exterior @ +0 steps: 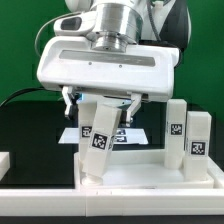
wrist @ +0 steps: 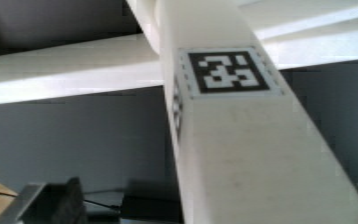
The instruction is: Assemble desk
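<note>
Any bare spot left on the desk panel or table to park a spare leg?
Free: black table at the exterior view's left, between the panel rim and the small white piece at the edge. Crowded: panel's left end, where the open hand straddles a tilted leg, and its right end, with two standing legs.

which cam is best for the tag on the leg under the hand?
Wrist view: the tag on the leg sits in the upper part of the frame, face-on and sharp enough to read its pattern. In the exterior view another tag is small and tilted on the leaning leg, just below the open hand.
</note>
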`<control>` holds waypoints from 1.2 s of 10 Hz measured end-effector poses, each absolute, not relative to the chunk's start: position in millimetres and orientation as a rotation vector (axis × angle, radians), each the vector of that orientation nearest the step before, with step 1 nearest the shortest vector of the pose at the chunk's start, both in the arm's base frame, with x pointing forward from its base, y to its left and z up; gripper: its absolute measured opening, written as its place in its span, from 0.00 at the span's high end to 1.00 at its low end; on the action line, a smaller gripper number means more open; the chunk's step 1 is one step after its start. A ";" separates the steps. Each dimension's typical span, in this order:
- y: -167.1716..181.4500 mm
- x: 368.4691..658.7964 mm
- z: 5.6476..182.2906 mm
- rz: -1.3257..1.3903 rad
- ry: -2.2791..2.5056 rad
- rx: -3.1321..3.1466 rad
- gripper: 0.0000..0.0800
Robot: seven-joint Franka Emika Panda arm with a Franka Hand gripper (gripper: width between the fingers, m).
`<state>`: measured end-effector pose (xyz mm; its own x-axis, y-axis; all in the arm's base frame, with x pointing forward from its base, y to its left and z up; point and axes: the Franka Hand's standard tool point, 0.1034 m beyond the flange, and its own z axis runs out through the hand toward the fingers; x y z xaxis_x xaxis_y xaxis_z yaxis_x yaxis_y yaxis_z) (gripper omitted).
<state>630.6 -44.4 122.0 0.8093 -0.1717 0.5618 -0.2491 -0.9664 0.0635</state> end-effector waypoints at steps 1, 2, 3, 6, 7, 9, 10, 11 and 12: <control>-44.0 630.7 127.6 0.827 -0.330 2.884 0.19; -45.0 629.3 138.0 0.768 -0.324 2.927 0.19; -43.8 630.5 147.0 0.690 -0.321 2.974 0.19; -50.6 628.9 148.1 0.427 -0.347 3.061 0.19; -52.3 627.4 146.2 0.334 -0.358 3.081 0.19; -51.2 622.9 145.0 0.075 -0.372 3.125 0.19; -52.0 626.9 145.4 0.041 -0.372 3.126 0.19; -49.4 627.4 145.6 0.020 -0.378 3.128 0.19; -46.7 629.4 147.4 0.026 -0.379 3.129 0.19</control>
<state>629.4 -46.7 147.4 0.9710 -0.2386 0.0154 -0.2384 -0.9711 -0.0126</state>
